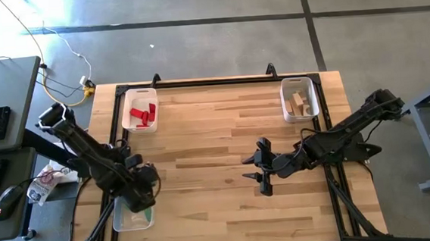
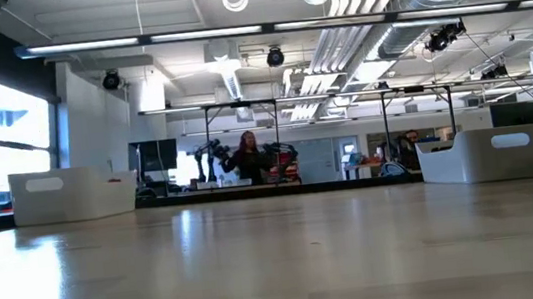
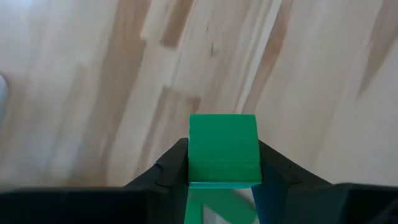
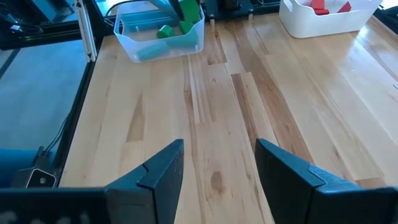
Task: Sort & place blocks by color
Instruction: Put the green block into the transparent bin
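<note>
Spanning the frame, the butcher-block table [image 1: 227, 188] fronts an open workshop. Left gripper [image 3: 222, 180] clamps a green block [image 3: 222, 148] by the clear tray [image 4: 163, 45]; right gripper [image 4: 219, 168] hovers mid-table, fingers apart.

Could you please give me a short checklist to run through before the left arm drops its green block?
1. Left claw shut on green block: ok.
2. Claw over the clear tray: cannot tell; the arm hides it from above.
3. Tray already holds green pieces: ok.
4. Right claw open, empty, at mid-table: ok.
5. Red tray and wood tray at the far corners, out of the way: ok.
</note>
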`<control>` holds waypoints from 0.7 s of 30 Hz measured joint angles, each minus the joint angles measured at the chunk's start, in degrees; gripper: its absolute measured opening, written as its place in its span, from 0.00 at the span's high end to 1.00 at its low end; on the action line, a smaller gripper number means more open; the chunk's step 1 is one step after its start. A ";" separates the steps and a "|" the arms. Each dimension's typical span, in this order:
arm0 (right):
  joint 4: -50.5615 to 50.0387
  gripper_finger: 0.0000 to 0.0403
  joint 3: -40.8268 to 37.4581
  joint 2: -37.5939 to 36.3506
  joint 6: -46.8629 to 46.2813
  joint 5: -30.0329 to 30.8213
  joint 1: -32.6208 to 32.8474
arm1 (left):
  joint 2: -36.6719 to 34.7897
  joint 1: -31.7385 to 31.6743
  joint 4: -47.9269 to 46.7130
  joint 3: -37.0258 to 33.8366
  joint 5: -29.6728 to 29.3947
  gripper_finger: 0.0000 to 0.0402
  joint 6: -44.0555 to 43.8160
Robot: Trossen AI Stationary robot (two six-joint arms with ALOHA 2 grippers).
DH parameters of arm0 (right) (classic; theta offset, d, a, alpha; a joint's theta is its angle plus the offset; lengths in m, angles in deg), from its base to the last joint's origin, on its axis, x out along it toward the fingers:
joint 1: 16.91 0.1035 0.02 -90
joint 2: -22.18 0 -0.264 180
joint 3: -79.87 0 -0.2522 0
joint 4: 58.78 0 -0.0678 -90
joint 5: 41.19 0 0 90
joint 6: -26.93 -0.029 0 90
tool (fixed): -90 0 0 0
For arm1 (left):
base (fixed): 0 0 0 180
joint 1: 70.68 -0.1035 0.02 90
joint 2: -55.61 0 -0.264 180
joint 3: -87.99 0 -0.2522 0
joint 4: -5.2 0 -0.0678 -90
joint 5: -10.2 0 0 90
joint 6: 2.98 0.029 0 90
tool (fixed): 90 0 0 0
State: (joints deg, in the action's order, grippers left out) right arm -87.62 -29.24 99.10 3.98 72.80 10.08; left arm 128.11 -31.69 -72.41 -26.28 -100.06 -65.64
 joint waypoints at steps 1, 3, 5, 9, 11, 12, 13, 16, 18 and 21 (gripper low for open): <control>-0.02 0.54 0.00 0.00 0.01 0.00 0.01 | -0.55 0.73 0.56 -1.12 0.60 0.74 -1.54; -0.03 0.54 0.00 0.00 0.03 0.05 0.00 | -1.17 2.10 1.60 -3.30 1.99 0.73 -4.05; -0.09 0.54 0.00 0.00 0.03 0.22 0.00 | -1.24 3.25 2.32 -4.95 3.66 0.72 -5.99; -0.12 0.54 0.00 0.00 0.02 0.24 0.01 | -1.22 5.06 4.66 -7.75 7.01 0.72 -8.71; -0.12 0.54 0.00 0.01 0.03 0.39 0.01 | -1.22 5.63 5.85 -8.67 7.73 0.71 -9.30; -0.14 0.54 0.00 0.00 0.03 0.57 0.00 | -1.21 5.99 6.34 -8.96 7.77 0.71 -9.65; -0.14 0.54 0.00 0.00 0.03 0.80 -0.01 | -1.20 6.22 7.00 -9.20 7.70 0.71 -9.76; -0.14 0.54 0.00 0.02 0.03 1.79 0.01 | -1.20 6.46 8.31 -9.27 7.68 0.71 -9.72; -0.14 0.54 0.00 0.00 0.03 2.42 0.00 | -1.20 6.46 8.65 -9.27 8.03 0.71 -9.69; -0.16 0.54 0.00 0.00 0.03 2.53 -0.01 | -1.20 6.44 8.65 -9.29 9.88 0.70 -9.78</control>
State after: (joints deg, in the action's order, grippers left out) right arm -87.78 -29.24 99.10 4.01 75.33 10.07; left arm 126.91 -25.25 -63.76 -35.57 -90.18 -75.43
